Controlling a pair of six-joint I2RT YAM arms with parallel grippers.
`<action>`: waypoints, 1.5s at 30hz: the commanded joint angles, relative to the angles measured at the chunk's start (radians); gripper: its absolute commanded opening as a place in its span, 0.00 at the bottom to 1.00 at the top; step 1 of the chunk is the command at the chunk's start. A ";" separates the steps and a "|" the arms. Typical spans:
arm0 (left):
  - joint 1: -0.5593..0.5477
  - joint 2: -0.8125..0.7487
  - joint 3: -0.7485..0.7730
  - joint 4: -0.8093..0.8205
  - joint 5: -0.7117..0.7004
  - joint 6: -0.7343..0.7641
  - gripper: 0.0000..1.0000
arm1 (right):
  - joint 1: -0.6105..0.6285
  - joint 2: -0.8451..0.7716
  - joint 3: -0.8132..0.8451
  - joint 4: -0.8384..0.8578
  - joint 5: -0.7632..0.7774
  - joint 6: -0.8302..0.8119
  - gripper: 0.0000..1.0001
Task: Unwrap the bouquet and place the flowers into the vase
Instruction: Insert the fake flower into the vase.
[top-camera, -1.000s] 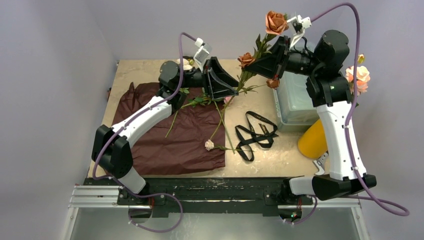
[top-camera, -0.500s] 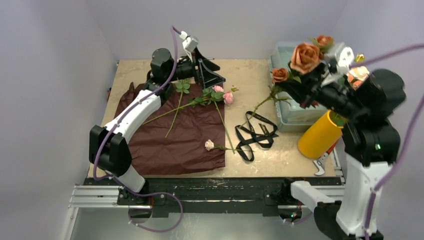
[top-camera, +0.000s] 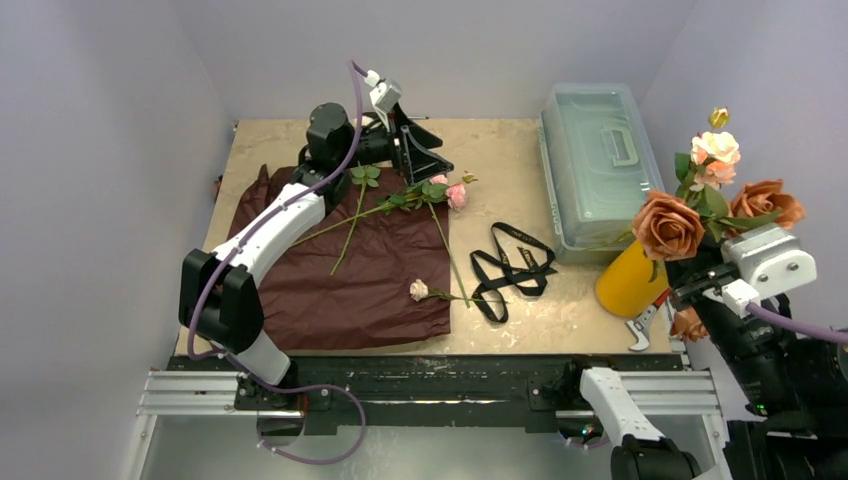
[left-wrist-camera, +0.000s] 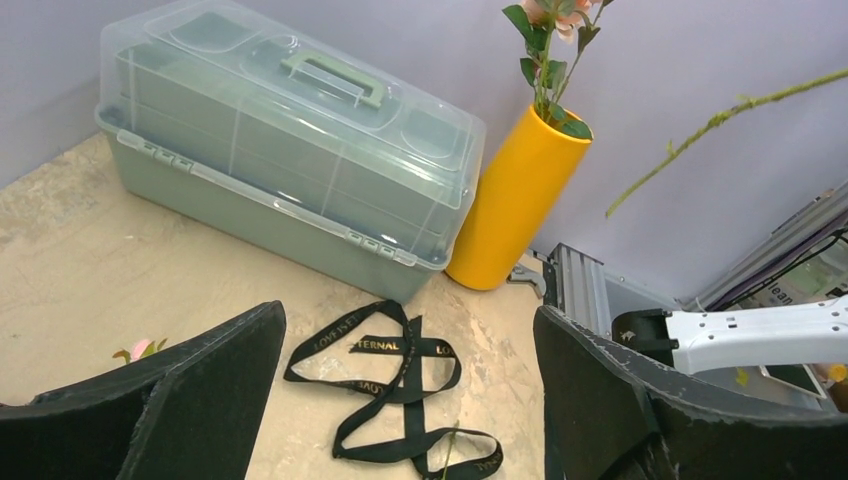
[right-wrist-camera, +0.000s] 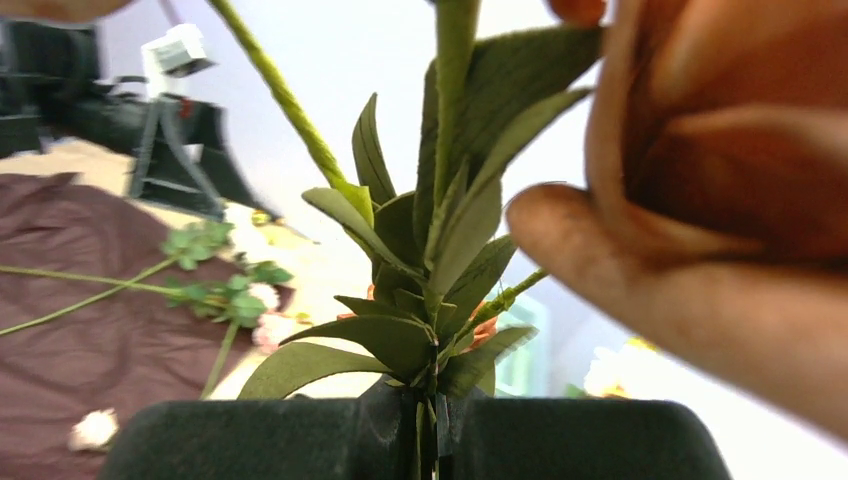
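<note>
The maroon paper (top-camera: 350, 290) lies spread at left with loose flowers (top-camera: 400, 200) on it. The left gripper (top-camera: 418, 150) hovers at their far side, jaws spread wide and empty. The vase (top-camera: 625, 282) stands near right. Just beside it the right gripper (right-wrist-camera: 430, 440) pinches the orange roses (top-camera: 668, 226) by their stems. Best to bring the stem ends over the mouth first, then lower them straight down.

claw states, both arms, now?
Left claw: open, empty.
Right claw: closed on the stems of the orange roses.
</note>
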 joint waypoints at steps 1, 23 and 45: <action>-0.010 -0.029 -0.017 0.085 -0.010 0.004 0.95 | -0.059 0.088 0.182 -0.126 0.189 -0.092 0.00; -0.011 -0.102 -0.118 0.044 -0.037 0.070 0.95 | -0.101 0.173 0.152 0.035 0.446 -0.212 0.00; -0.010 -0.115 -0.124 -0.078 -0.053 0.176 0.96 | -0.102 0.072 -0.385 0.267 0.311 -0.217 0.00</action>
